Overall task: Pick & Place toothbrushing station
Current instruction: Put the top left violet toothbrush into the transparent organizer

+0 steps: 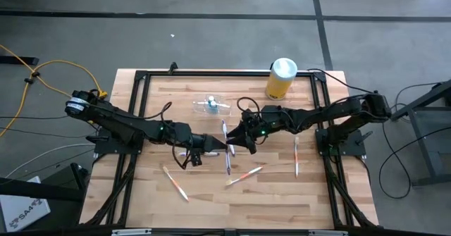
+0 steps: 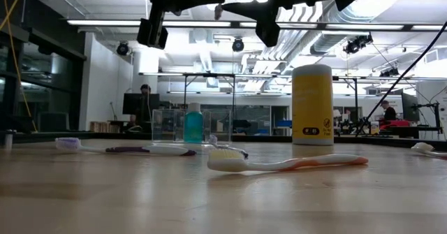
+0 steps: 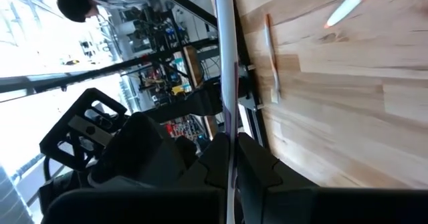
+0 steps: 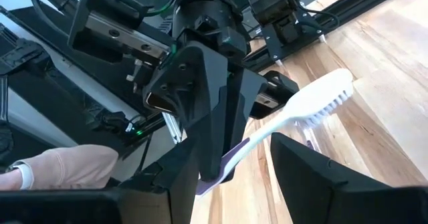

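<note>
My left end effector [image 1: 224, 146] grips one white-purple toothbrush [image 4: 294, 114]; my right end effector [image 1: 243, 139] stands open beside it. Five more toothbrushes lie on the counter [image 1: 282, 194].

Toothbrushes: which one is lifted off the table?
The white and purple toothbrush, clamped in the left tool. The others, like the orange toothbrush, lie flat on the wood.

Yellow canister [image 1: 280, 79], white lid; teal bottle [image 2: 193, 123].

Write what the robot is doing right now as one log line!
left pincer: shut on purple-white toothbrush, held above table | right pincer: open, around its brush end | clear holder: behind, no brushes in it
</note>
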Motion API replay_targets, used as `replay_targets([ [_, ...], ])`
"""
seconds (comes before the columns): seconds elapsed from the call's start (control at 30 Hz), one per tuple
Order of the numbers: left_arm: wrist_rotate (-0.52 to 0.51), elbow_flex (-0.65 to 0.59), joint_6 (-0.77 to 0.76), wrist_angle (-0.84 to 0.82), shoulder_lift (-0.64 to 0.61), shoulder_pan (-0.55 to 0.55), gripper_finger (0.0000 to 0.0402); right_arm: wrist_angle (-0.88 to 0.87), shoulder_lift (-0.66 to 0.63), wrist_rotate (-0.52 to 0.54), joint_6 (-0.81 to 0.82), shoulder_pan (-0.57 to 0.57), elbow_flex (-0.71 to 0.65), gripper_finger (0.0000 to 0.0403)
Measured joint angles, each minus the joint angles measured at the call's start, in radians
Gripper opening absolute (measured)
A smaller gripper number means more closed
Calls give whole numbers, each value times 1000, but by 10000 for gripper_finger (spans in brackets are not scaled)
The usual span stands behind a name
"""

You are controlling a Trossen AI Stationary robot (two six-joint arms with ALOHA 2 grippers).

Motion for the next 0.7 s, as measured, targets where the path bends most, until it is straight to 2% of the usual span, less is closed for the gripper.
replay_targets([
  [0.27, 60, 0, 0, 12, 0, 35, 3, 6, 0, 0, 22, -25, 0, 175],
  [0.7, 65, 0, 0, 18, 7, 45, 3, 27, 1, -8, 45, -39, 0, 175],
])
